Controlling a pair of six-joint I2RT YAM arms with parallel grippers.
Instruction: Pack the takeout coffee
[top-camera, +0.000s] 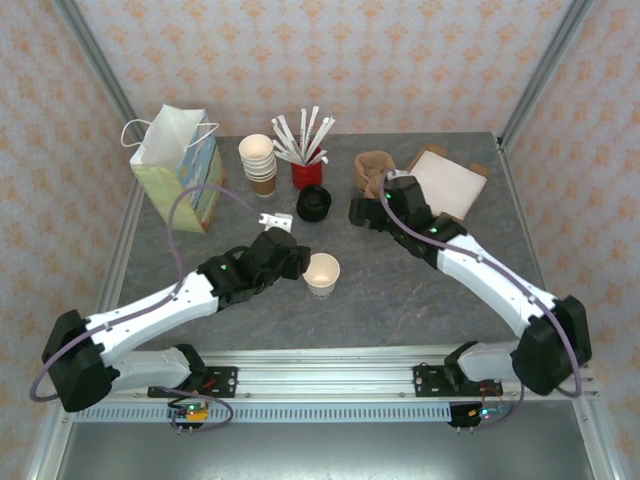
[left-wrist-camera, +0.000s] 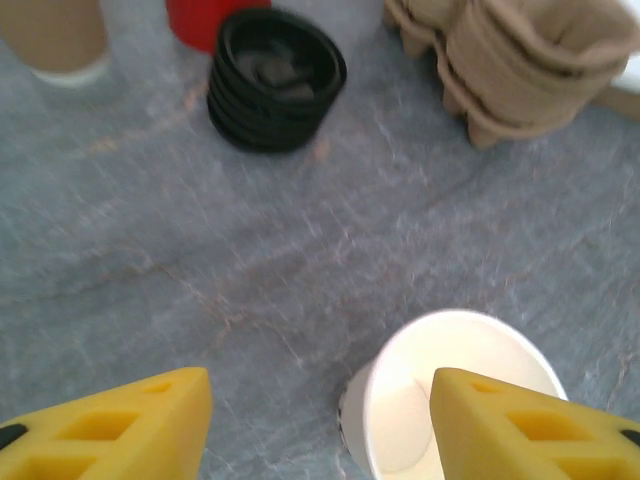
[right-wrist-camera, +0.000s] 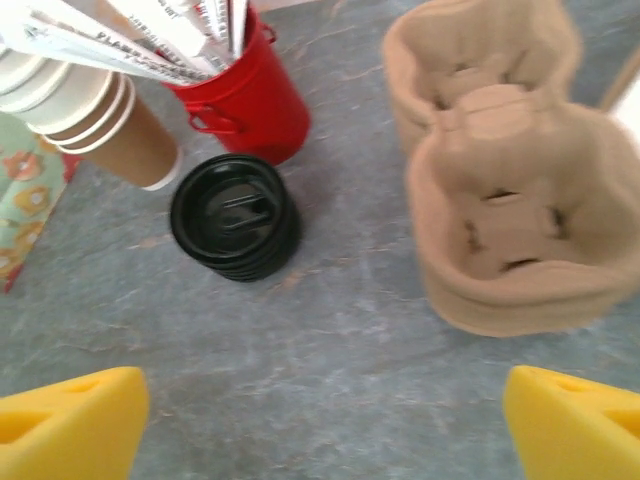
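The takeout coffee, a single cream paper cup (top-camera: 322, 273) with no lid on it, stands upright on the grey table (top-camera: 400, 290). My left gripper (top-camera: 298, 262) is right beside it on its left, jaws open. In the left wrist view the cup (left-wrist-camera: 455, 365) sits low right, and the right yellow finger (left-wrist-camera: 530, 430) overlaps its mouth, while the left gripper (left-wrist-camera: 320, 425) holds nothing. My right gripper (top-camera: 362, 212) hovers open over bare table (right-wrist-camera: 330, 330), between the stack of black lids (right-wrist-camera: 233, 215) and the pulp cup carrier (right-wrist-camera: 500, 200).
At the back left stands a paper bag (top-camera: 180, 170). To its right come a stack of lidless cups (top-camera: 259, 162), a red can of stirrers (top-camera: 306, 172), the black lids (top-camera: 314, 203), the carrier (top-camera: 374, 170) and a flat white box (top-camera: 445, 182).
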